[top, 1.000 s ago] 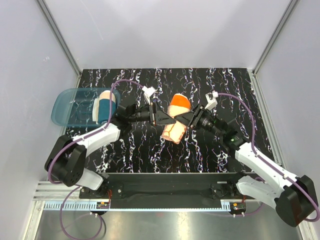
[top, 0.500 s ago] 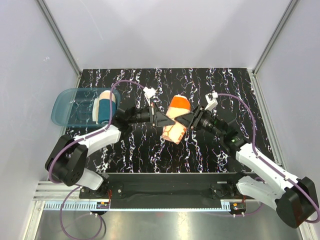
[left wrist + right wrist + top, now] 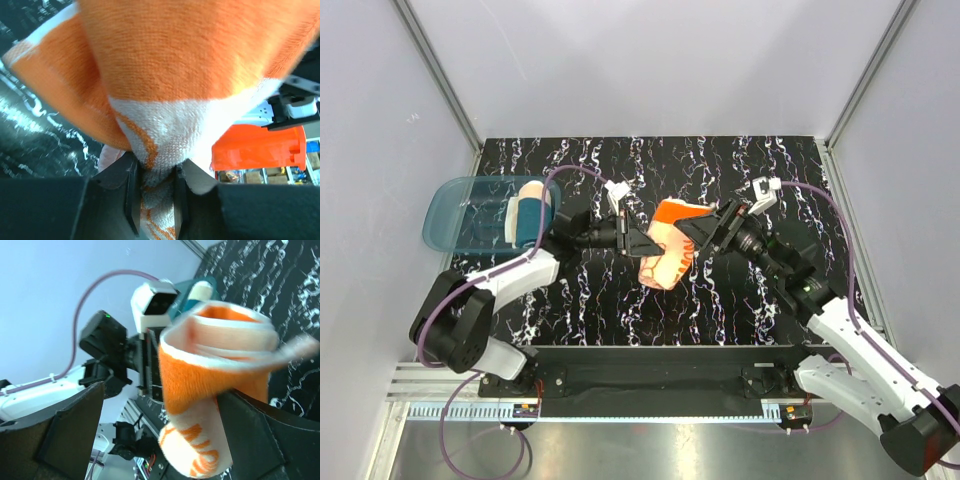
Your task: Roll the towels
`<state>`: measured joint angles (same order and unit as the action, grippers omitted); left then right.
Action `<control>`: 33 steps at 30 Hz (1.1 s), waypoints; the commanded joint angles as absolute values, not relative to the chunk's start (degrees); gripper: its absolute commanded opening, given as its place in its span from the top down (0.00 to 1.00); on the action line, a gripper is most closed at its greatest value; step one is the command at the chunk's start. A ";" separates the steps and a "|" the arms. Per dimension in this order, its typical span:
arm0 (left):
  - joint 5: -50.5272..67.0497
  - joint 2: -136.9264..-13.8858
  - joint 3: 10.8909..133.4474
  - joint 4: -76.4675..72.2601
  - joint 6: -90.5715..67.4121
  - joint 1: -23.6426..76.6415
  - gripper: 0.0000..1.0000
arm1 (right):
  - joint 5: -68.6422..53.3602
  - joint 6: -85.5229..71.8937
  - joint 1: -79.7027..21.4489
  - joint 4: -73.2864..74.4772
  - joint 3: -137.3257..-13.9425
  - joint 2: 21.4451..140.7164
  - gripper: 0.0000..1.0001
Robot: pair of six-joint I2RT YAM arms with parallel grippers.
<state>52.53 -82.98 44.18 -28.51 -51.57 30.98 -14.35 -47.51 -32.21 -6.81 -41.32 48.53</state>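
Two towels show, one orange and one teal-blue, along with one tray and two grippers. The orange towel (image 3: pixel 665 250) is rolled into a loose tube with its pale side coiled inside. It hangs between the two arms, over the middle of the black marbled table (image 3: pixel 620 165). The left gripper (image 3: pixel 155 192) is pinched narrow on a fold of that towel's pale, orange-printed edge. The right gripper (image 3: pixel 160 440) stands wide, one finger on either side of the roll. The finger at the left of its wrist view is clear of the cloth; whether the other finger touches cannot be told. The teal-blue towel (image 3: pixel 527 222) lies rolled in the translucent blue tray (image 3: pixel 445 215) at the table's left edge. Orange lettering runs along the orange towel's pale end, too curved and blurred to read
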 commanded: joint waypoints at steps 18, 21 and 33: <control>51.26 -70.22 63.16 21.83 -30.95 0.73 1.00 | -5.53 -42.28 -32.52 4.75 -48.25 49.48 0.00; 48.09 -71.45 68.62 30.46 -25.50 -7.25 1.00 | -6.59 -42.10 -32.43 4.92 -48.08 50.27 0.00; 20.87 -76.64 81.21 39.30 -15.21 -21.44 1.00 | -14.05 -42.71 -32.52 3.43 -47.29 55.19 0.00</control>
<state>31.46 -75.75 77.32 38.87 -19.42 -19.57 -10.37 -43.27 -32.21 5.28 -46.92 54.08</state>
